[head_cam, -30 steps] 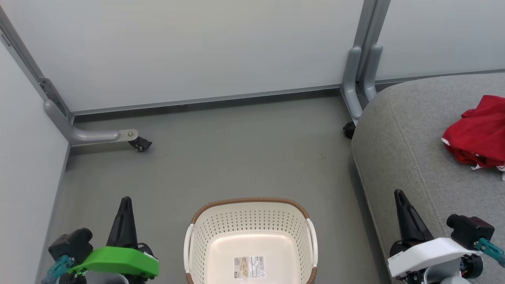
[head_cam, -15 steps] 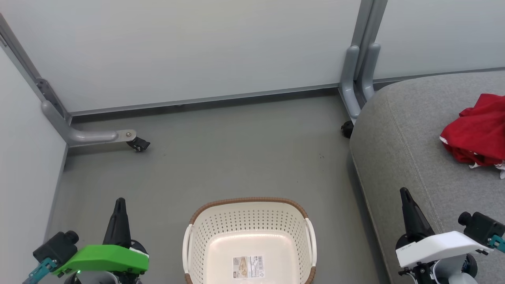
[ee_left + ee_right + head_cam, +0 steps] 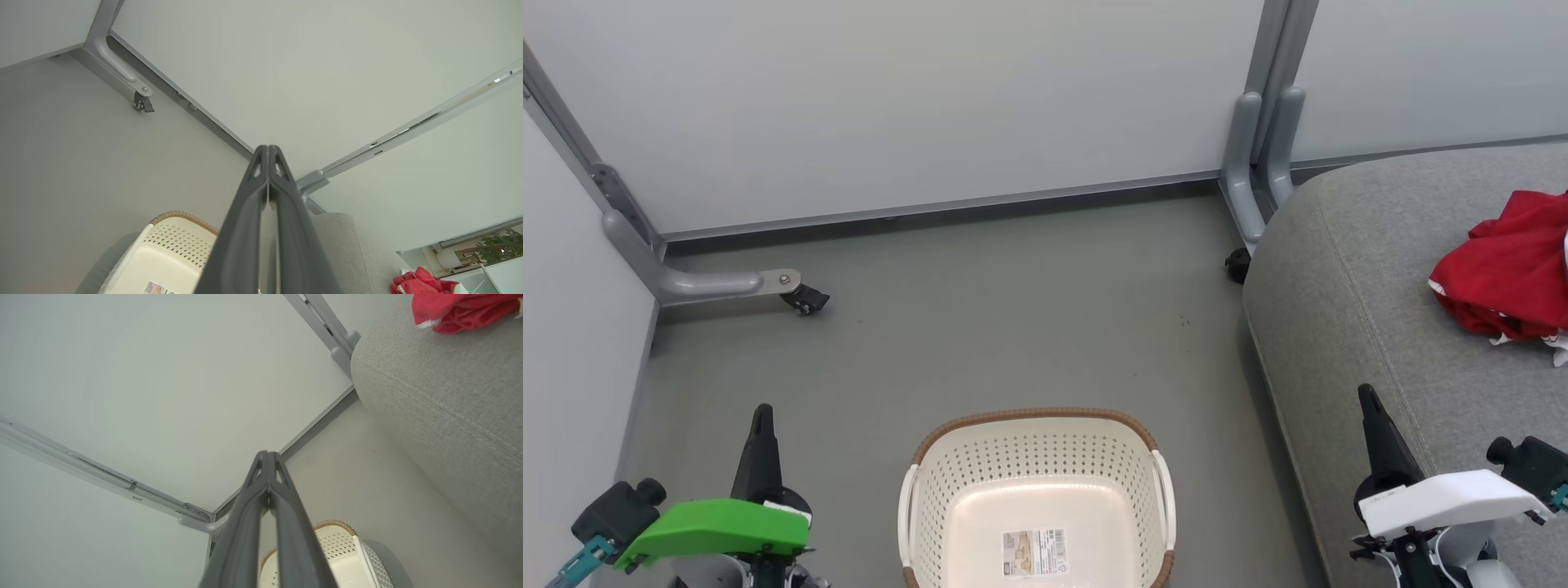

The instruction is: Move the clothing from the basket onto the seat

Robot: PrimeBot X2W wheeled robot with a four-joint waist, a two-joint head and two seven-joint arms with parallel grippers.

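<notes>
The task is judged to be done, or very nearly so. The basket (image 3: 1033, 415) is seen on the grey floor (image 3: 1013, 318). Nothing lies in the part of it that is shown except a paper label (image 3: 1035, 554) stuck to its bottom. The red clothing (image 3: 1503, 269) is found crumpled in a heap on the seat (image 3: 1339, 327), well apart from the basket and toward the right edge of the head view.

Neither hand is engaged. The left hand (image 3: 761, 411) is held over the floor to the left of the basket, its fingers pressed together on nothing. The right hand (image 3: 1364, 394) is seen against the near edge of the seat, likewise closed and empty — in each wrist view the two fingers are seen meeting at the tips. As far as can be judged, no further carrying is called for.

Several things cannot be settled. The near end of the basket is cut off by the bottom edge of the head view, so a small piece lying there cannot be ruled out. The heap is cropped at the right edge — whether one garment or two are in it cannot be told. No numerals or lettering can be read on it, and only a white trim (image 3: 1503, 339) is made out at its lower edge. How far the seat extends to the right is not shown.
</notes>
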